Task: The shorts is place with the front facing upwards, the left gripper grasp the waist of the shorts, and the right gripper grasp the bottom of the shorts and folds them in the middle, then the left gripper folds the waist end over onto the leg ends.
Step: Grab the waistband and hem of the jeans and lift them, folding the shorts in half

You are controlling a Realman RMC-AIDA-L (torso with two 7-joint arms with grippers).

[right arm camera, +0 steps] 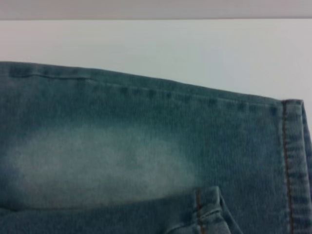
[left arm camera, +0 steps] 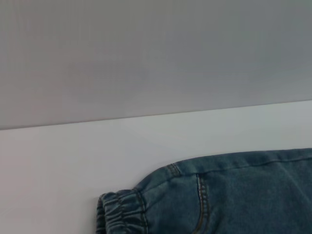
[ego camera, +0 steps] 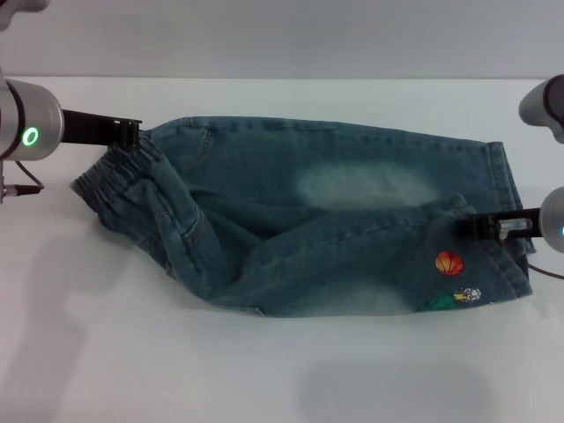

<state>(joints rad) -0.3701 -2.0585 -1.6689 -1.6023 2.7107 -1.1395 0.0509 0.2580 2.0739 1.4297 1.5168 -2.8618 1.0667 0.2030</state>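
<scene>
Blue denim shorts point(ego camera: 335, 220) lie across the white table, waist to the left and leg ends to the right. The near half is rumpled and drawn up over the far half. My left gripper point(ego camera: 132, 134) is at the far corner of the elastic waist point(ego camera: 110, 181) and looks shut on it. My right gripper point(ego camera: 465, 225) is part open at a bunched leg hem near the right end, just above the orange patch point(ego camera: 448, 263). The left wrist view shows the gathered waistband point(left arm camera: 122, 214), and the right wrist view shows the faded leg point(right arm camera: 97, 165) with a lifted hem fold point(right arm camera: 204, 212).
The white table point(ego camera: 264, 370) stretches out in front of the shorts and behind them to a pale wall. Nothing else lies on it. The far leg's hem point(ego camera: 502, 176) lies flat near the right edge.
</scene>
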